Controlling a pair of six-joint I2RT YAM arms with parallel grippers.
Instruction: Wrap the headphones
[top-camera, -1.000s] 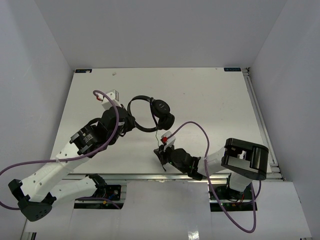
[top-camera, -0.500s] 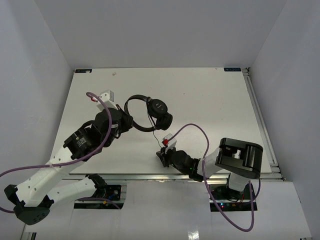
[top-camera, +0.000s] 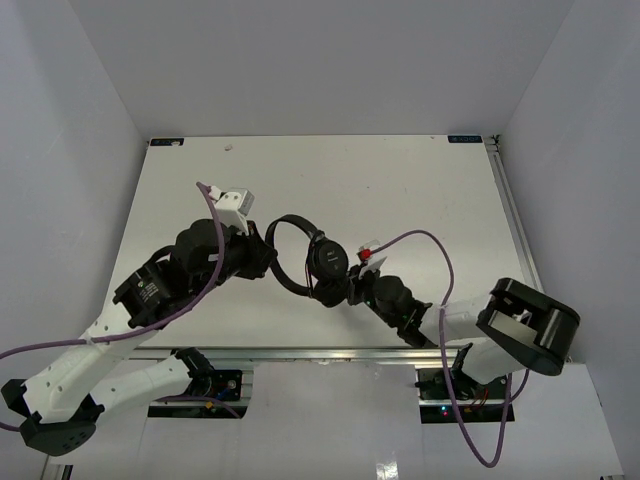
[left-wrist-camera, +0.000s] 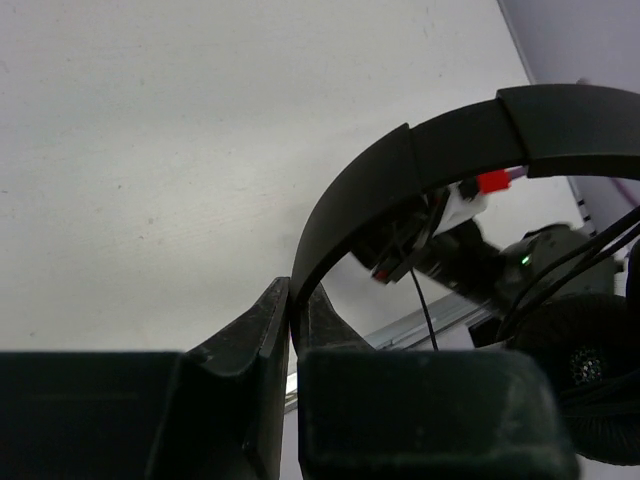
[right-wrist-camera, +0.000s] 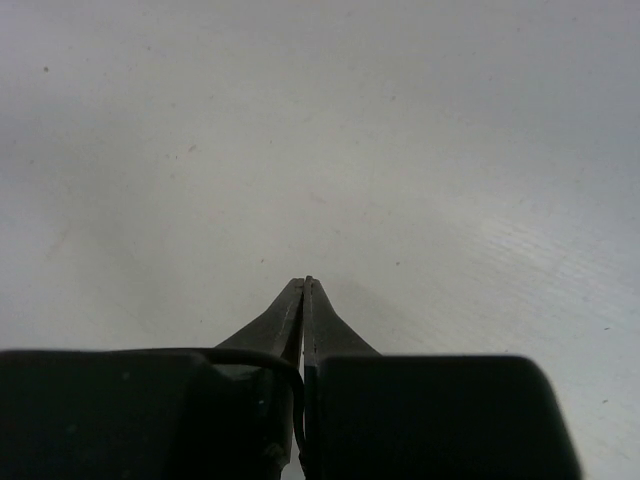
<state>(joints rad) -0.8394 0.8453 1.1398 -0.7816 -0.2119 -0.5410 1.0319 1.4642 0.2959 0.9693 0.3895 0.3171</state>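
Observation:
The black headphones (top-camera: 300, 252) hang off the table in my left gripper (top-camera: 268, 260), which is shut on the thin arched headband (left-wrist-camera: 420, 160). In the left wrist view the jaws pinch the band's lower end and a padded earcup (left-wrist-camera: 585, 375) hangs at the right. The earcups (top-camera: 327, 262) sit near the table's front middle. My right gripper (top-camera: 350, 284) is right beside them, shut on the thin dark cord (right-wrist-camera: 298, 395), which loops between its closed fingers (right-wrist-camera: 285, 315). The cord (left-wrist-camera: 424, 310) also runs down past the right gripper in the left wrist view. The plug is not in view.
The white table (top-camera: 420, 200) has a metal rail along its front edge (top-camera: 300, 350) and right side (top-camera: 515, 230). Thick purple robot cables (top-camera: 420, 240) arc over both arms. White walls enclose the left, back and right.
My left gripper has carried the headphones right and nearer the front edge. My right gripper has moved from the front edge up and right, ending beside the earcups.

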